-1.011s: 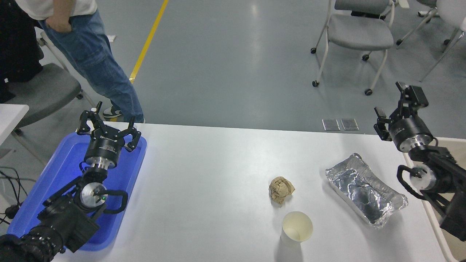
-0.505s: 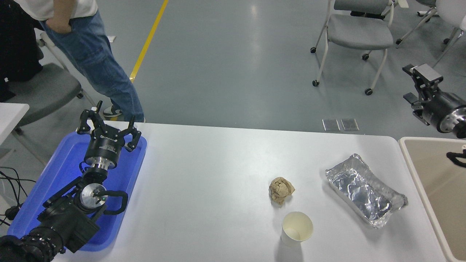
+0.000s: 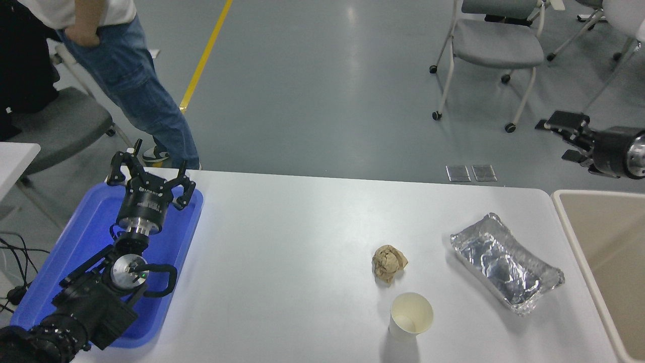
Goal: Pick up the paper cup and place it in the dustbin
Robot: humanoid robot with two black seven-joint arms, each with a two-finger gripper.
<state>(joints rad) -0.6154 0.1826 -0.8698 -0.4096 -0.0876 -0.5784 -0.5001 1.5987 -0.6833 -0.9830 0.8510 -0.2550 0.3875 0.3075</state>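
A small white paper cup (image 3: 410, 316) with a cream inside stands upright near the table's front edge, right of centre. The beige dustbin (image 3: 599, 262) with a pale rim sits off the table's right end. My right gripper (image 3: 564, 136) is raised at the right edge of the picture, above the bin's far corner and pointing left, far from the cup; its fingers are spread with nothing between them. My left gripper (image 3: 149, 174) is parked open over the blue tray at the left.
A crumpled brown paper ball (image 3: 388, 262) lies just behind the cup. A crinkled foil tray (image 3: 506, 263) lies to the right of it. A blue plastic tray (image 3: 80, 252) sits at the table's left end. A person (image 3: 116, 75) stands at the far left; chairs stand beyond.
My right arm has turned to point left. The dustbin it covered now shows. Cup and left arm have not moved.
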